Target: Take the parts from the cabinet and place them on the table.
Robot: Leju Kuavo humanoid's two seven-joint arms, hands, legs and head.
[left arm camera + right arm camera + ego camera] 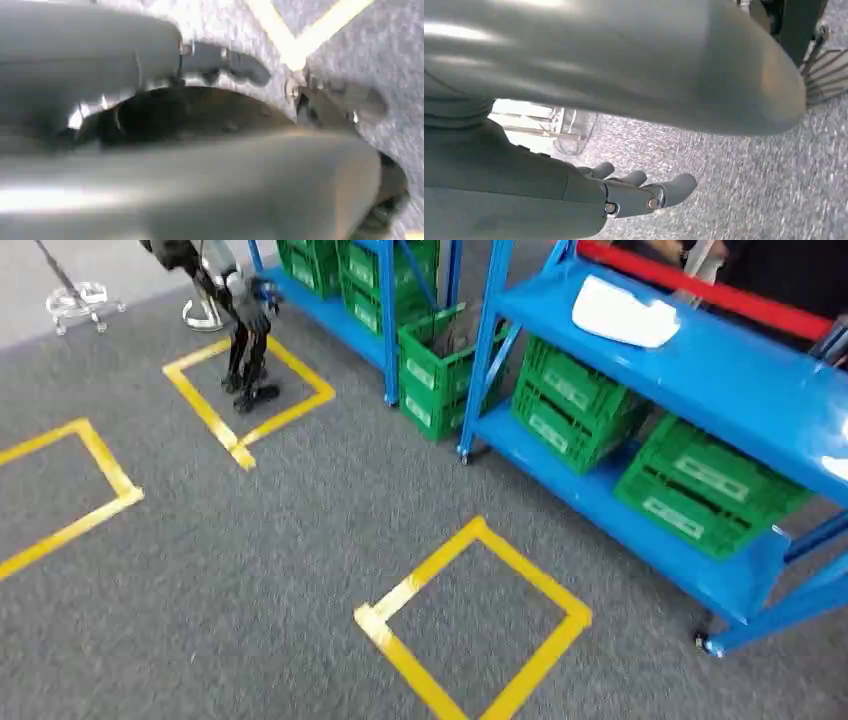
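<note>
Left hand [225, 65]: heavily blurred, mostly hidden behind a grey cover; finger position cannot be told. Right hand [644, 192]: fingertips seen, the rest masked by the cover. Blue shelving [700, 380] is cut by the right edge. Green crates' [575, 400] contents are hidden. White object [625, 312] blurred, unidentifiable.

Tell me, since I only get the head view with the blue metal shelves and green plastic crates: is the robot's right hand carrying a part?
Observer: No. In the right wrist view the right hand holds nothing, its fingers stretched out over the grey carpet.
Operator: And the left hand?
Observer: The left wrist view is blurred. The left hand hangs over a corner of yellow floor tape, and I cannot tell whether it holds anything.
</note>
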